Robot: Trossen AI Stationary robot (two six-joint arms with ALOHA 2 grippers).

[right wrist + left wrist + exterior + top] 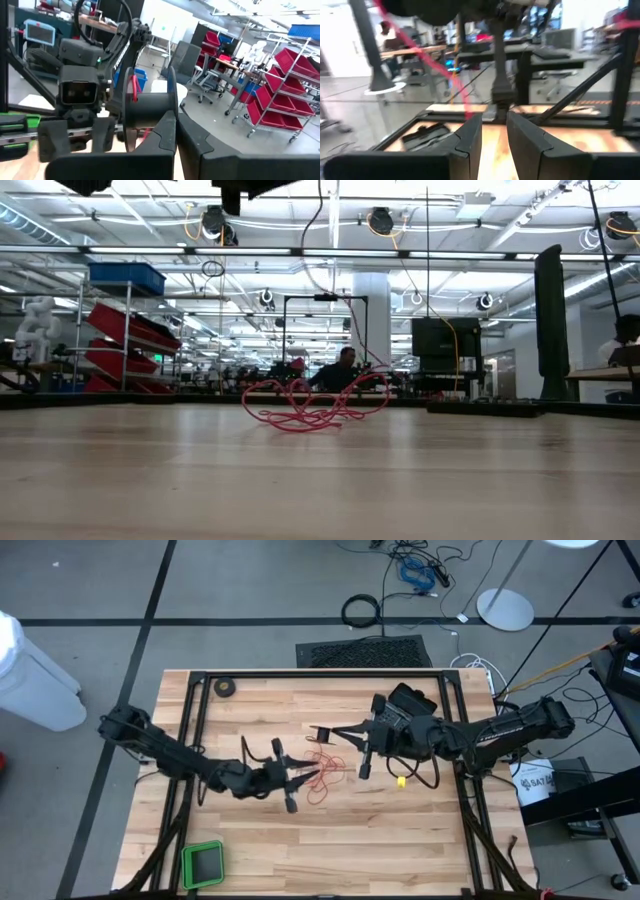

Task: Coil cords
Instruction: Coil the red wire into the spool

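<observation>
1. The red wire (322, 772) lies loose at the middle of the table.
2. The right gripper (335, 733), closed tight, holds the reel (321, 734) high above it.
3. The left gripper (297, 781) is partly open beside the wire; I cannot tell if it grips it.
4. Winding looks barely begun; next, guide wire onto the reel.

A big open robotics workshop, more factory floor than office.

Rows of ceiling lights (380, 220) and exposed pipes run overhead. Metal racks hold red bins (125, 330) and a blue crate (125, 277); more red bins (295, 85) fill another rack. Office chairs (202, 80) stand on bare grey concrete, cables (415, 570) trail across the floor, and a person (340, 370) sits among distant benches. A wooden worktable (400, 840) in a black metal frame (320, 673) stands in the middle.
</observation>
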